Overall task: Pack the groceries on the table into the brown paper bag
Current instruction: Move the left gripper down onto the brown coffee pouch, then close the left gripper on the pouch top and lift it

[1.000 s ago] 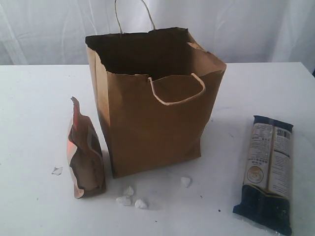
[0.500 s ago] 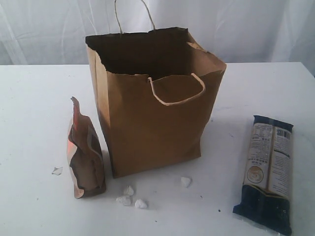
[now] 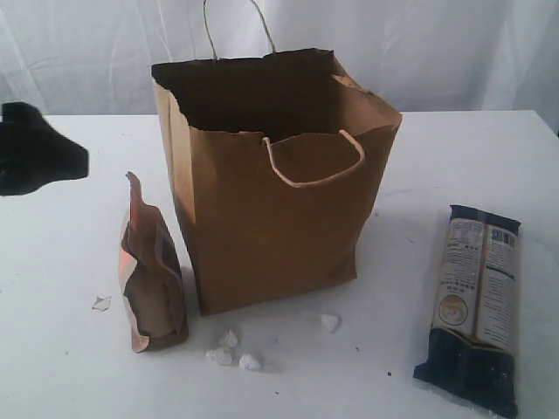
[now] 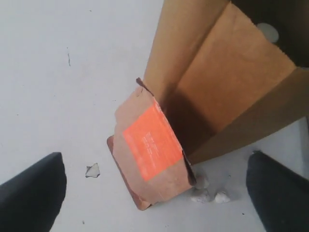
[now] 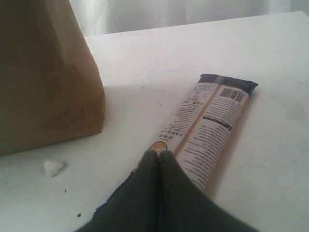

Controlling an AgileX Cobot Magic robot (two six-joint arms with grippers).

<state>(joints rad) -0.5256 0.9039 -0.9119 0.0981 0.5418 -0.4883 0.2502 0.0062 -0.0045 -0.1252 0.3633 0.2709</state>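
Observation:
The brown paper bag [image 3: 271, 218] stands open and upright mid-table. A brown pouch with an orange top [image 3: 153, 279] stands against its left side. My left gripper [image 3: 44, 153] hovers at the left edge, above and left of the pouch. In the left wrist view it [image 4: 154, 155] is open wide, with the pouch [image 4: 149, 150] below the gap, untouched, next to the bag [image 4: 231, 87]. The long dark noodle packet [image 3: 476, 305] lies flat on the right. My right gripper [image 5: 157, 153] is shut and empty over the packet's [image 5: 207, 125] near end. It does not show in the exterior view.
Small white crumbs [image 3: 231, 349] lie on the white table [image 3: 70, 375] in front of the bag, and a small flake [image 3: 101, 303] left of the pouch. Something pale and round [image 4: 268, 31] shows inside the bag. A white curtain hangs behind the table.
My left gripper has come into the exterior view at the left edge, where no arm showed before. Bag, pouch and noodle packet have not moved.

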